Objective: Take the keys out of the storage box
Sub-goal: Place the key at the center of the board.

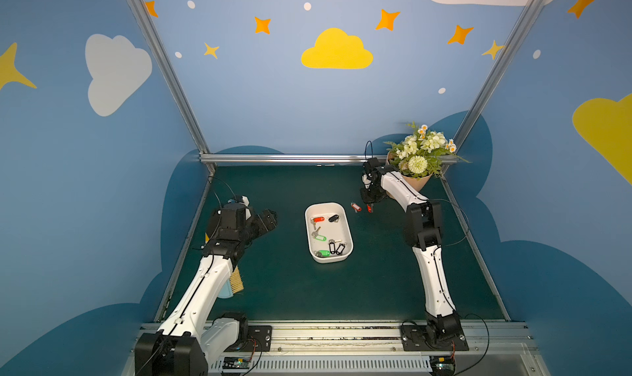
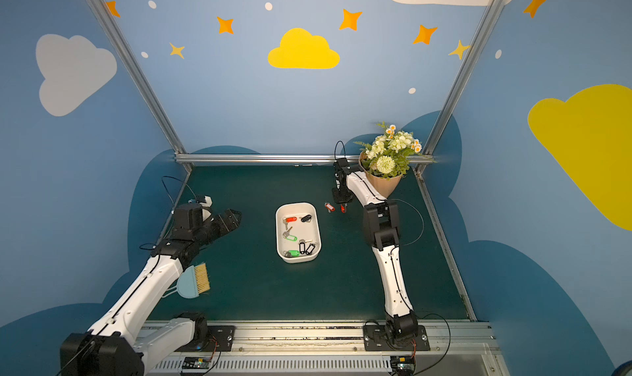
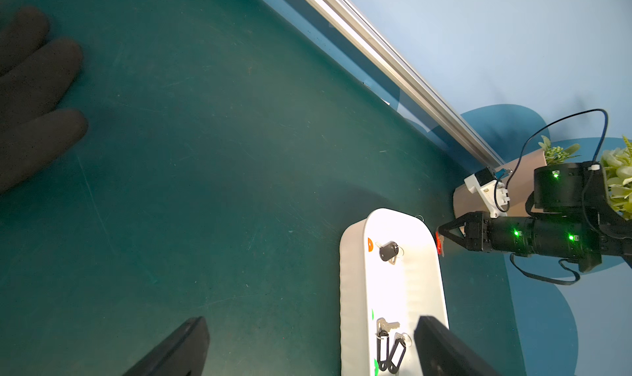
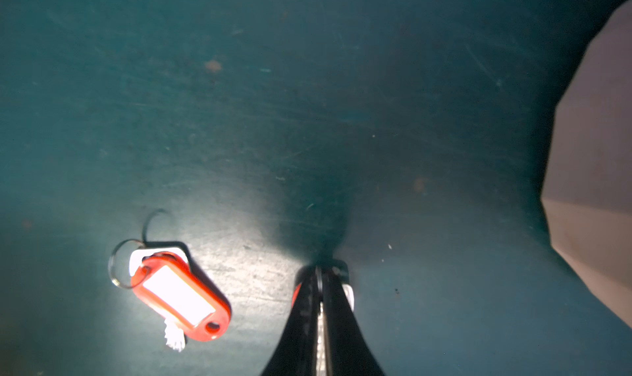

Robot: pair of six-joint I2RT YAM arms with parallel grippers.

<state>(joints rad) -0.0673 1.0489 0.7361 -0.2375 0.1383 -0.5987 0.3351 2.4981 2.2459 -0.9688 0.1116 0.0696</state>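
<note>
The white storage box (image 1: 325, 204) sits mid-mat in both top views, with several keys in it: red tag (image 1: 319, 219), black tags (image 1: 335, 247), green tags (image 1: 322, 253). One red-tagged key (image 1: 356, 207) lies on the mat just right of the box, also in the right wrist view (image 4: 179, 295). Beside it my right gripper (image 1: 369, 207) points down at the mat, jaws pressed on a second red-tagged key (image 2: 343, 208); only slivers of it show between the fingers (image 4: 307, 316). My left gripper (image 1: 270, 220) hovers open left of the box, nothing between its fingers (image 3: 178, 350).
A peach flower pot (image 1: 419, 181) with white flowers stands at the back right corner, close behind my right arm. A blue hand brush (image 2: 198, 278) lies by my left arm. An aluminium rail (image 1: 290, 158) bounds the mat at the back.
</note>
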